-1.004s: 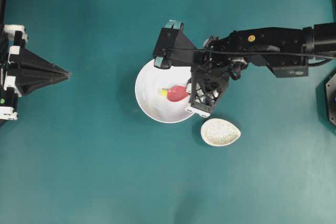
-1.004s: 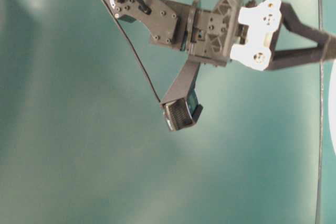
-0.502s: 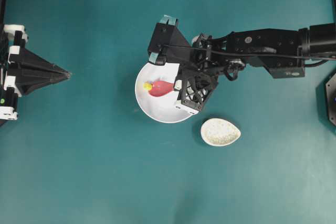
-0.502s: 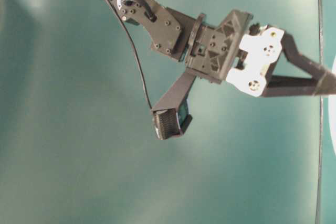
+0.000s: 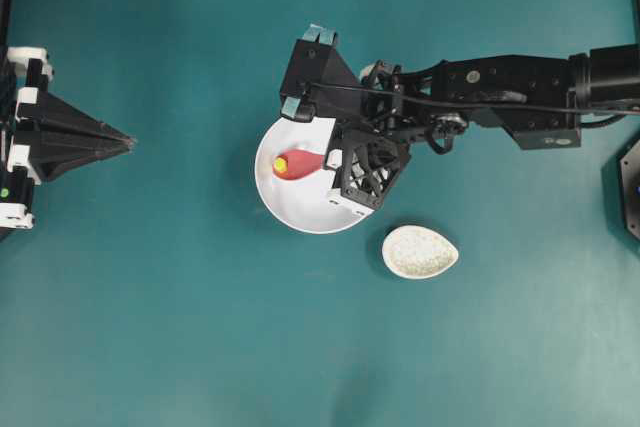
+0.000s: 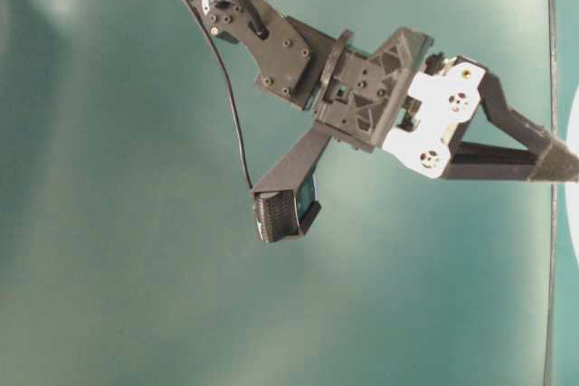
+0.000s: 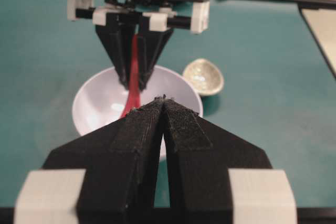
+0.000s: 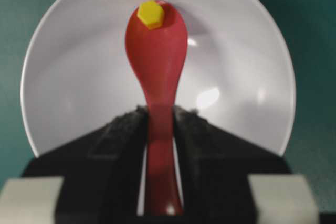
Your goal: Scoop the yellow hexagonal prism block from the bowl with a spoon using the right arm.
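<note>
my right tool (image 8: 160, 124) is clamped on the spoon (image 8: 157, 61) handle – the yellow hexagonal prism block (image 8: 150, 13) sits at the scoop's far tip, out ahead of the tool, over the bowl (image 8: 73, 93). my left tool (image 7: 164, 109) is pinched closed – parked well away.

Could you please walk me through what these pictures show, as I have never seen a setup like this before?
These are two black robot arms on a teal table, photographed from above, from table height, and from a small camera on each wrist. The right arm's fingers are shut on the handle of a pink-red spoon, which reaches into a large white bowl. A tiny yellow block sits at the tip of the spoon's scoop. Beside the bowl lies a small speckled oval dish. The left arm's fingers are closed, hold nothing, and point towards the bowl from well off to the side.
</note>
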Robot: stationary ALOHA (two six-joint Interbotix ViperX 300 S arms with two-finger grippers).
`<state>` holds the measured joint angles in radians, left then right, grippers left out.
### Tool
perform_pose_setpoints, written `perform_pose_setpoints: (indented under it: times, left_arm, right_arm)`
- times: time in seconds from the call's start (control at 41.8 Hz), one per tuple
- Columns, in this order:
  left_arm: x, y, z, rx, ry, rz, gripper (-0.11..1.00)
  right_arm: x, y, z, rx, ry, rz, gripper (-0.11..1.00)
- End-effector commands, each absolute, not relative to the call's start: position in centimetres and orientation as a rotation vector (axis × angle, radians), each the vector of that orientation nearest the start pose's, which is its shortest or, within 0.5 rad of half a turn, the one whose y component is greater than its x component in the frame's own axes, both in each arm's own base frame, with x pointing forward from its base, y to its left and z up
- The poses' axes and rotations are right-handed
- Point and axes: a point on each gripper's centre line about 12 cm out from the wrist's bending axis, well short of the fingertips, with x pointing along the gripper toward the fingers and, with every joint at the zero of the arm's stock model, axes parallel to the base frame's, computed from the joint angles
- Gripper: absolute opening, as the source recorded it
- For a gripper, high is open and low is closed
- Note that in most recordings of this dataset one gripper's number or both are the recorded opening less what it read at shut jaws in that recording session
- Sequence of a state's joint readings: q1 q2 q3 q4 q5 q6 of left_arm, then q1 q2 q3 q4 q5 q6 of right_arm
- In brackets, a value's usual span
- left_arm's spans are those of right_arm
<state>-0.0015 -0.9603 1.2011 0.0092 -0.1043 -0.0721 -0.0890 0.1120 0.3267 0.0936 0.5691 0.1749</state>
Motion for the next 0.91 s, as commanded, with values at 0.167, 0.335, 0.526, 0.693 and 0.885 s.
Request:
perform_pose_setpoints:
  times: [0.167,0.335,0.526,0.693,0.885]
  left_arm:
    - [19.9,-0.1,26.2,-0.063,0.134,0.0,0.01]
    - [19.9,-0.1,26.2,-0.063,0.134,0.0,0.01]
    - [19.9,0.0,26.2,-0.063,0.132,0.001,0.01]
    - [19.9,-0.1,26.2,-0.064,0.13,0.0,0.01]
    - [19.9,-0.1,26.3,-0.064,0.129,0.0,0.01]
  right_arm:
    - [41.3,-3.2,22.5,0.301,0.841,-0.155,0.23]
    - [39.7,-3.2,24.8,0.292,0.672,-0.148,0.23]
    - [36.8,-3.1,26.9,0.28,0.505,-0.14,0.23]
    - [34.4,-2.9,27.4,0.282,0.441,-0.136,0.23]
    - [33.8,-2.8,27.5,0.281,0.436,-0.136,0.23]
